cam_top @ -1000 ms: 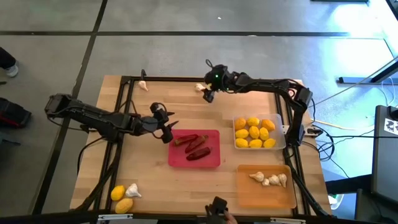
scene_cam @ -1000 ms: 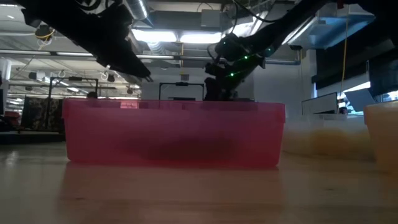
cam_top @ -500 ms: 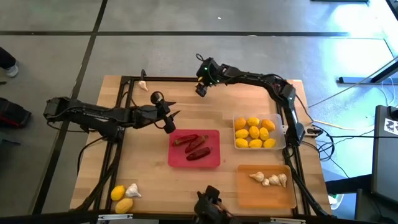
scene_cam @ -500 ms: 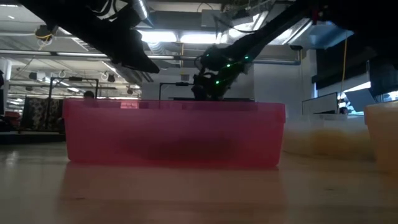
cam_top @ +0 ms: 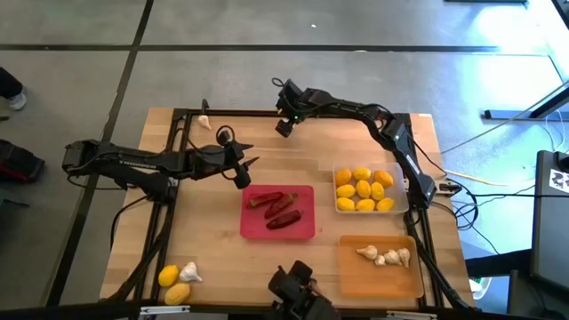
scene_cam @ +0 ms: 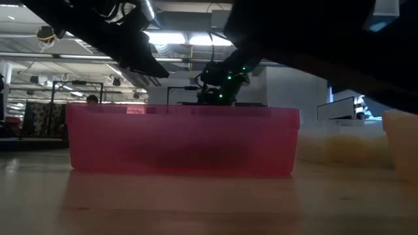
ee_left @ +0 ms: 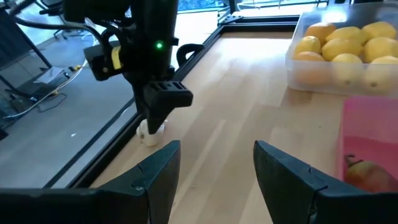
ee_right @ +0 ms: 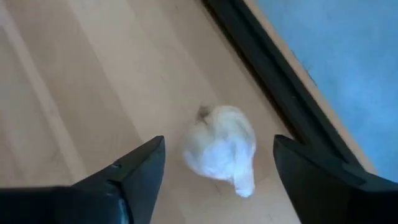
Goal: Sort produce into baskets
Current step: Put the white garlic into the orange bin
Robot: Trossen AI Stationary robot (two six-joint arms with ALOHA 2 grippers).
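From above, the right claw (cam_top: pixel 283 125) hangs over the tabletop's (cam_top: pixel 302 169) far edge; the left claw (cam_top: pixel 242 171), fingers apart and empty, waits beside the red tray (cam_top: pixel 307 229).

In the right wrist view, a garlic bulb (ee_right: pixel 221 147) lies between spread fingers (ee_right: pixel 134 171), beside the black frame (ee_right: pixel 273 87). It looks light, papery and crushable; a gentle grip across its round body seems best.

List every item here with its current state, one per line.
Red tray: holds chili peppers.
Clear tray: holds lemons.
Orange tray: holds garlic bulbs.
Garlic bulb: loose on table, between open right gripper fingers.
Left gripper: open, empty.
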